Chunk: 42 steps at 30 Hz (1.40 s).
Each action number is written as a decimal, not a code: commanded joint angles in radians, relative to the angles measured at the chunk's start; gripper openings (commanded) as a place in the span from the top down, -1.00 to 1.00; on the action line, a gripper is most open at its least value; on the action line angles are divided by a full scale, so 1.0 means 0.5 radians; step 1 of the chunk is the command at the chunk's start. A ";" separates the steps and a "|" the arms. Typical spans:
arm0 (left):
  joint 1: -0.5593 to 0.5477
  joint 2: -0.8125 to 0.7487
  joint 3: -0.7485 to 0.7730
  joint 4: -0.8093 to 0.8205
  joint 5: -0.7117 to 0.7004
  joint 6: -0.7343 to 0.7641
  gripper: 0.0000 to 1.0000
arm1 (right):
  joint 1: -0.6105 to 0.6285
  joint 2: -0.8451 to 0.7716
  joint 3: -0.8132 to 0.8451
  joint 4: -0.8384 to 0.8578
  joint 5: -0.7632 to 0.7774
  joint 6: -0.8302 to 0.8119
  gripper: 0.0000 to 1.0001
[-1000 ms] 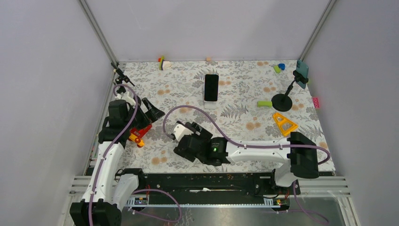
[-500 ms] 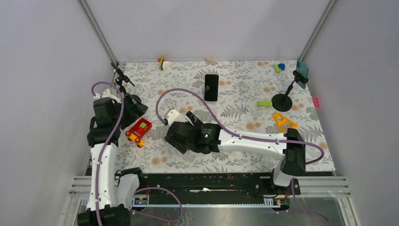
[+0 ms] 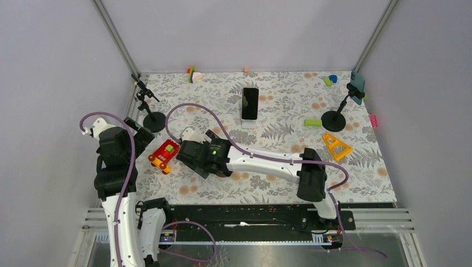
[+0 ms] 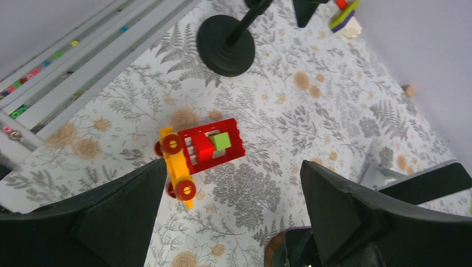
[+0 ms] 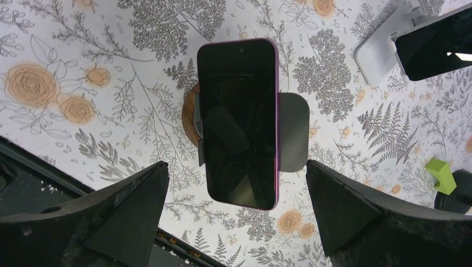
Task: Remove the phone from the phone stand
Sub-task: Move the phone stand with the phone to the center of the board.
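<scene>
Your right claw (image 5: 236,167) stands wide open and grips nothing. In its wrist view the phone (image 5: 238,122) lies straight ahead of the claw, centred in the gap between the two fingers (image 5: 128,211). Neither finger touches it. Its dark screen faces the camera and a pink edge shows around it. It sits on the phone stand (image 5: 293,130), whose dark plate sticks out toward the claw's right finger, while a round wooden foot peeks out toward the left one. How high the claw hangs above the phone you cannot tell from these views. From the overhead camera the right claw (image 3: 192,158) covers the phone completely.

Farther ahead and to the right of that claw, a second phone (image 5: 437,39) leans on a white stand (image 5: 381,53), well apart from yours. A green block (image 5: 439,172) lies just beyond the right finger.

Your left claw (image 4: 232,166) is also spread wide and empty, over the flowered table (image 4: 334,111). A red toy cart (image 4: 199,147) lies just ahead of it, nearer its left finger, and a black round-footed stand (image 4: 225,36) is beyond that.
</scene>
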 commanded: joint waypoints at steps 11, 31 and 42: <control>0.010 0.036 0.493 -0.375 -0.653 -0.221 -0.97 | -0.140 0.346 0.549 -0.362 0.092 0.080 -0.99; 0.009 0.057 0.169 -0.037 -0.077 -0.087 -0.97 | -0.715 -0.925 -1.149 0.593 -1.013 0.563 -0.82; 0.010 0.077 0.105 0.132 0.288 0.011 -0.95 | -1.028 -0.947 -1.399 1.352 -1.790 0.711 -0.30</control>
